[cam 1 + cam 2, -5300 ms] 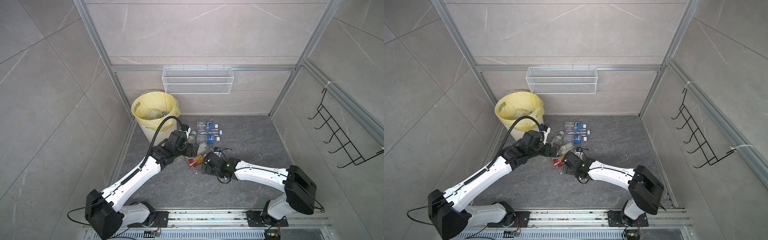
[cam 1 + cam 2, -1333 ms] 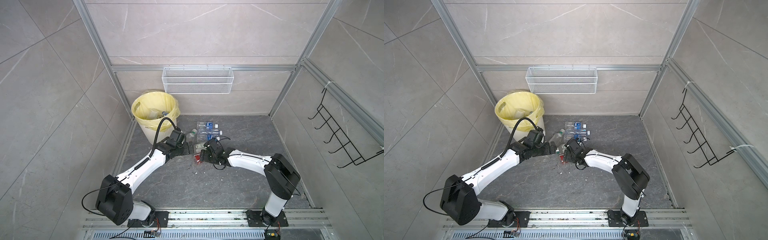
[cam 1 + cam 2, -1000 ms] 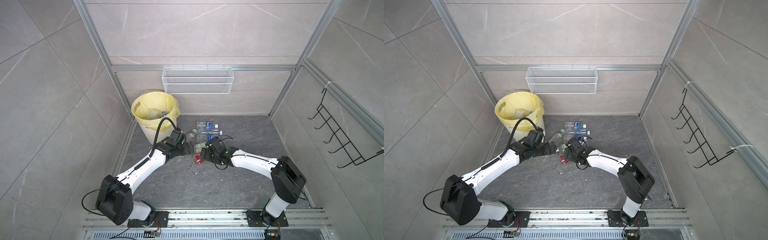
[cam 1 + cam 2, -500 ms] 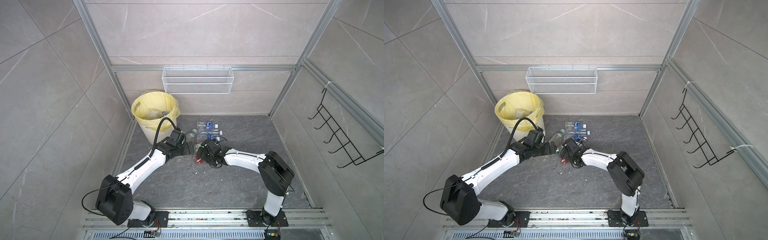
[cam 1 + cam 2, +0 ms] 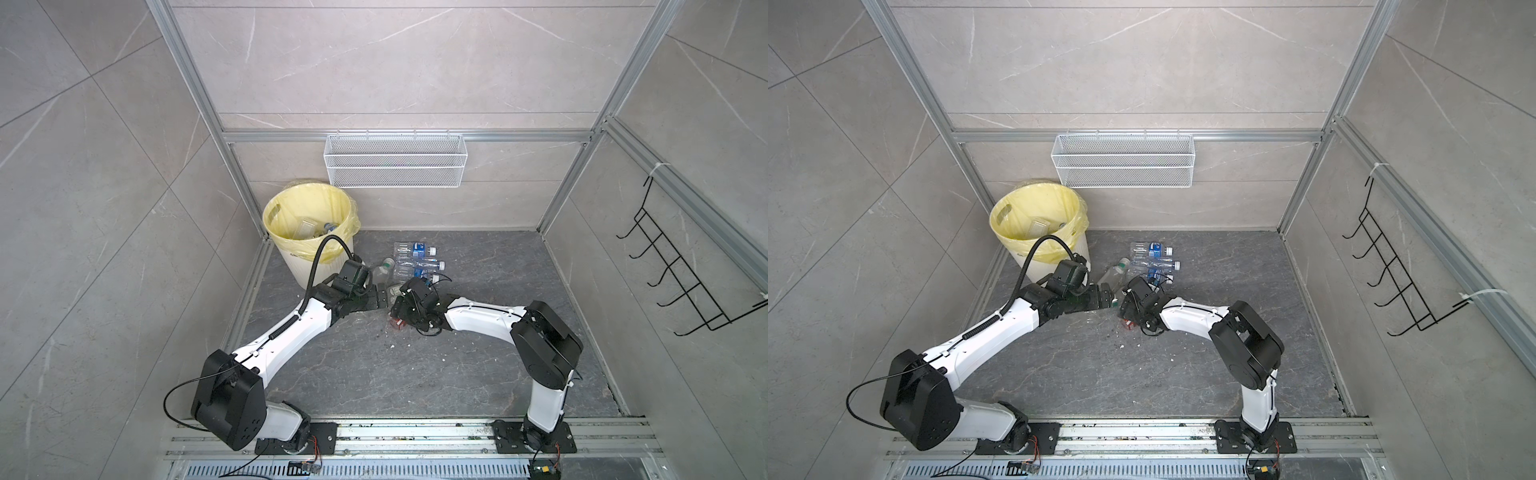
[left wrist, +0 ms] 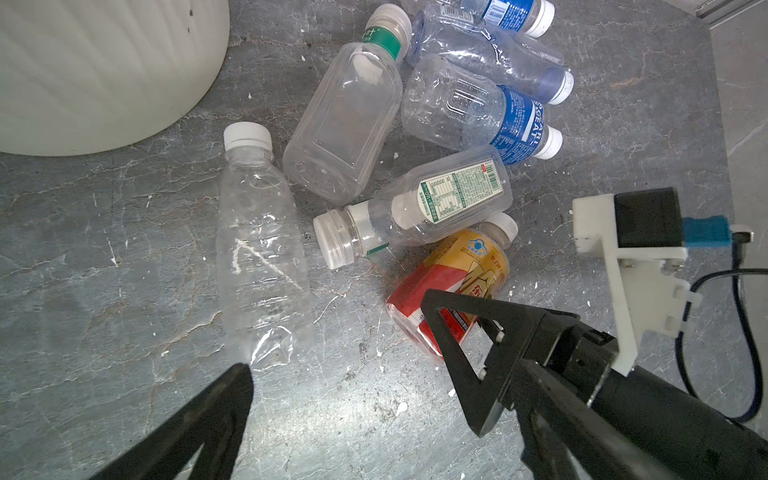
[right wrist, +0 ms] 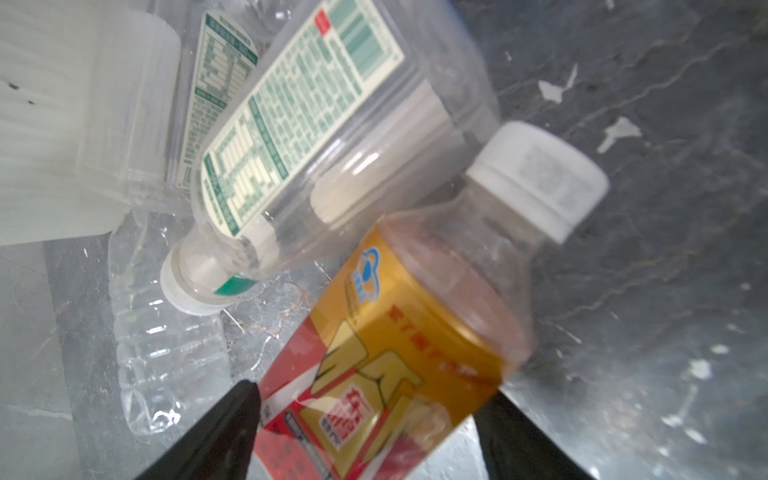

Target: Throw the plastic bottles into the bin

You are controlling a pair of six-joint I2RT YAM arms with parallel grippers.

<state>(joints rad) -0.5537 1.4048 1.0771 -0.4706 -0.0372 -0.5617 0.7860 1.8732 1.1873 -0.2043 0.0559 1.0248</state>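
The right wrist view shows the right gripper (image 7: pixel 372 390) straddling the red-and-gold bottle (image 7: pixel 399 332), which lies on the floor (image 7: pixel 665 249). Whether it pinches cannot be told. Both top views largely hide that bottle, yet only they show inside the bin (image 5: pixel 286 199). The left gripper (image 6: pixel 380 370) gapes empty near the clear bottles (image 6: pixel 345 124).

Soft, even light is filling both top views, wide-angle stretch growing toward three and nine o'clock; right-wrist motion blur is smearing the red-and-gold bottle (image 7: pixel 395 353).

Grey floor (image 5: pixel 374 374): bottles (image 5: pixel 415 250) lying, bin (image 5: pixel 293 268) standing.
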